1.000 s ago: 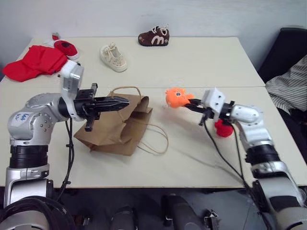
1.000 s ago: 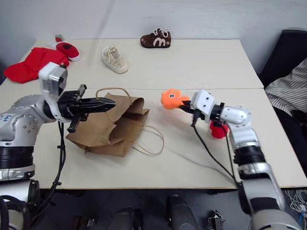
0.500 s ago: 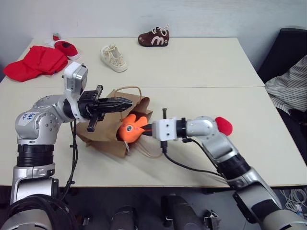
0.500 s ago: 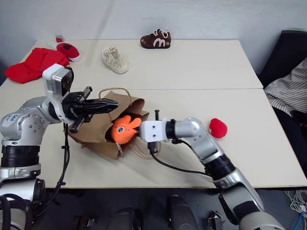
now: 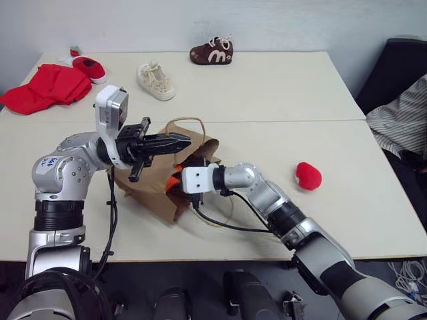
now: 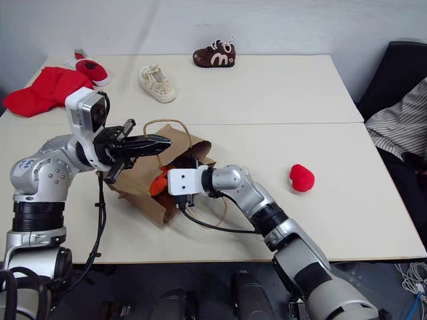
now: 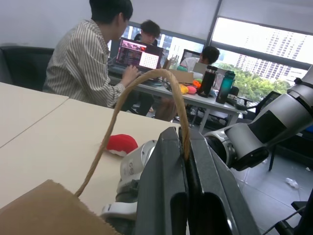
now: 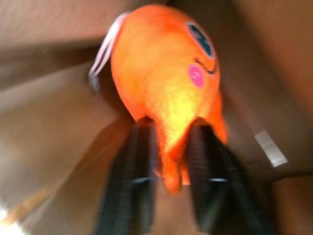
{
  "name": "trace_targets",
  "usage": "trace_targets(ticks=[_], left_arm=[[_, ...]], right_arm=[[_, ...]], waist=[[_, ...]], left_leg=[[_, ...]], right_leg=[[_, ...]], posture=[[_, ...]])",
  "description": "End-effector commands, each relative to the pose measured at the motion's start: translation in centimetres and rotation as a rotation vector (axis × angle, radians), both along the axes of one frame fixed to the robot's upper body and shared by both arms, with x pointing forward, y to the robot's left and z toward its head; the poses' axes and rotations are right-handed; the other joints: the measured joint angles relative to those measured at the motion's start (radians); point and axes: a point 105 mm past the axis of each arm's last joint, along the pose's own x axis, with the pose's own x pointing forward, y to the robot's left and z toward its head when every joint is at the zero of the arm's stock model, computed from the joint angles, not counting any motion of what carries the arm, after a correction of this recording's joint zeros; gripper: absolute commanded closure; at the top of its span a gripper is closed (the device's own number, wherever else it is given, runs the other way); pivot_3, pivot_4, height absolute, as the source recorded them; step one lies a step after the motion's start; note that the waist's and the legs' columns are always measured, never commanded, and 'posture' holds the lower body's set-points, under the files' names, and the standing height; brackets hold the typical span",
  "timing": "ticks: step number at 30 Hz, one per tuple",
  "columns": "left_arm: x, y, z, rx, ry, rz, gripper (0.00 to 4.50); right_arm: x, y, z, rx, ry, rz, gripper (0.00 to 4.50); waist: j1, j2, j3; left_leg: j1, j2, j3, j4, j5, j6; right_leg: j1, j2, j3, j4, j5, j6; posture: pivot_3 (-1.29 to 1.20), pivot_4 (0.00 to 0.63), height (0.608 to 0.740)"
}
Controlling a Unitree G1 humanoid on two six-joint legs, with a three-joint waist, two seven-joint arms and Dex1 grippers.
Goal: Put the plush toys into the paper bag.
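Now my right hand (image 8: 168, 181) is inside the mouth of the paper bag (image 5: 150, 193) at mid-left of the frame, its fingers set on either side of the orange plush (image 8: 166, 83), which sits dead ahead of the fingertips, long axis running away from them; whether they actually pinch its tail I can't tell. My left hand (image 5: 179, 141) is clamped on the bag's cord handle (image 7: 142, 93), holding the mouth up. Red plush (image 5: 308, 175) lies on the bench (image 5: 293, 100) at right-centre, well apart, nearer my right arm. Bag's interior is mostly hidden from the head views.
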Motion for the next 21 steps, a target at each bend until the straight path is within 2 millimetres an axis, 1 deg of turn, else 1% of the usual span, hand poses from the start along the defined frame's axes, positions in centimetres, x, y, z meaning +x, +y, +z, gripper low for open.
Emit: trace_targets(ticks=[1,2,3,5,6,7,10,11,13,14,16,17,18,19,21], left_arm=[[-0.4,0.6,1.0,-0.037,-0.051,0.017,4.5],[-0.4,0.7,0.9,-0.038,-0.052,0.021,4.5],[-0.4,0.8,1.1,-0.051,-0.055,0.031,4.5],[-0.2,1.6,1.9,-0.085,-0.062,0.063,4.5],[-0.1,1.8,2.0,-0.09,-0.062,0.072,4.5],[-0.1,1.9,1.9,-0.087,-0.062,0.075,4.5],[-0.2,1.8,1.6,-0.088,-0.057,0.074,4.5],[-0.2,1.8,1.6,-0.095,-0.055,0.074,4.5],[-0.3,1.8,1.6,-0.11,-0.055,0.075,4.5],[-0.3,1.7,1.7,-0.116,-0.059,0.078,4.5],[-0.3,1.8,2.1,-0.141,-0.065,0.086,4.5],[-0.3,1.9,2.4,-0.16,-0.067,0.088,4.5],[-0.3,2.0,2.6,-0.172,-0.068,0.089,4.5],[-0.4,2.1,2.9,-0.185,-0.067,0.091,4.5],[-0.4,2.2,3.0,-0.192,-0.065,0.093,4.5]], right_arm=[[-1.9,-0.7,2.7,0.071,-0.076,0.098,2.21],[-2.2,-1.0,2.8,0.07,-0.079,0.11,1.91],[-2.6,-1.5,2.9,0.067,-0.077,0.119,1.49],[-3.4,-3.8,4.1,0.112,-0.06,0.108,0.76],[-3.7,-4.8,4.7,0.142,-0.055,0.098,0.41],[-3.9,-5.6,4.9,0.155,-0.037,0.089,0.03],[-4.4,-7.6,6.0,0.267,0.035,0.062,0.01],[-4.7,-8.7,6.4,0.303,0.045,0.057,0.01],[-5.4,-10.9,6.7,0.326,0.054,0.04,0.01],[-5.8,-12.3,6.8,0.336,0.055,0.016,0.01],[-6.1,-15.8,6.6,0.367,0.088,-0.109,0.01],[-6.3,-17.9,6.3,0.38,0.1,-0.206,0.01],[-6.5,-19.2,6.1,0.385,0.108,-0.269,0.01],[-6.8,-20.9,5.8,0.389,0.11,-0.343,0.01],[-7.8,-25.0,4.9,0.407,0.108,-0.529,0.01]], waist=[[0.001,0.0,0.0],[0.001,0.0,0.0],[0.001,0.0,0.0],[0.004,0.0,0.0],[0.006,0.0,0.0],[0.007,0.0,0.0],[0.011,0.0,0.0],[0.012,0.0,0.0],[0.022,0.0,0.0],[0.026,0.0,0.0],[0.039,-0.001,0.0],[0.046,-0.001,0.0],[0.052,-0.001,0.0],[0.057,-0.001,0.0],[0.06,-0.002,0.0]], left_leg=[[0.0,0.0,0.0,0.0,0.0,0.0],[0.0,0.0,0.0,0.0,0.0,0.0],[0.0,0.0,0.0,0.0,0.0,0.0],[0.0,0.0,-0.001,0.0,0.0,0.0],[0.0,0.0,-0.001,0.0,0.0,0.0],[0.0,0.0,-0.002,0.0,0.0,0.0],[0.0,0.0,-0.001,0.0,0.0,0.0],[0.0,0.0,-0.001,0.0,0.0,0.0],[0.0,0.0,-0.002,0.0,0.0,0.0],[0.0,0.0,-0.002,0.0,0.0,0.0],[0.0,0.0,-0.001,0.0,0.0,0.0],[0.0,0.0,-0.002,0.0,0.0,0.0],[0.0,-0.001,-0.001,0.0,0.0,0.0],[0.0,-0.001,-0.001,0.0,0.0,0.001],[0.0,-0.001,-0.001,0.0,0.0,0.001]], right_leg=[[0.0,0.0,0.0,0.0,0.0,0.0],[0.0,0.0,0.0,0.0,0.0,0.0],[0.0,0.0,0.0,0.0,0.0,0.0],[0.0,0.0,-0.001,0.0,0.0,0.0],[0.0,0.0,-0.001,0.0,0.0,0.0],[0.0,0.0,-0.001,0.0,0.0,0.0],[0.001,0.0,-0.001,-0.001,0.0,0.0],[0.001,0.0,-0.001,-0.001,0.0,0.0],[0.001,0.0,-0.001,-0.001,0.0,0.0],[0.001,0.0,-0.001,-0.001,0.0,0.0],[0.001,0.0,-0.001,-0.003,0.0,0.0],[0.001,0.0,-0.001,-0.005,0.0,0.0],[0.001,0.0,-0.001,-0.006,0.0,0.0],[0.001,0.0,-0.001,-0.006,0.0,0.0],[0.002,0.0,-0.001,-0.005,0.0,0.0]], posture=[[0.0,0.15,0.74],[0.0,0.15,0.74],[0.0,0.15,0.74],[0.0,0.15,0.74],[0.0,0.15,0.74],[0.0,0.15,0.74],[0.0,0.15,0.74],[0.0,0.15,0.74],[0.0,0.15,0.74],[0.0,0.15,0.74],[0.0,0.15,0.74],[0.0,0.15,0.74],[0.0,0.15,0.74],[0.0,0.15,0.74],[0.0,0.15,0.74]])
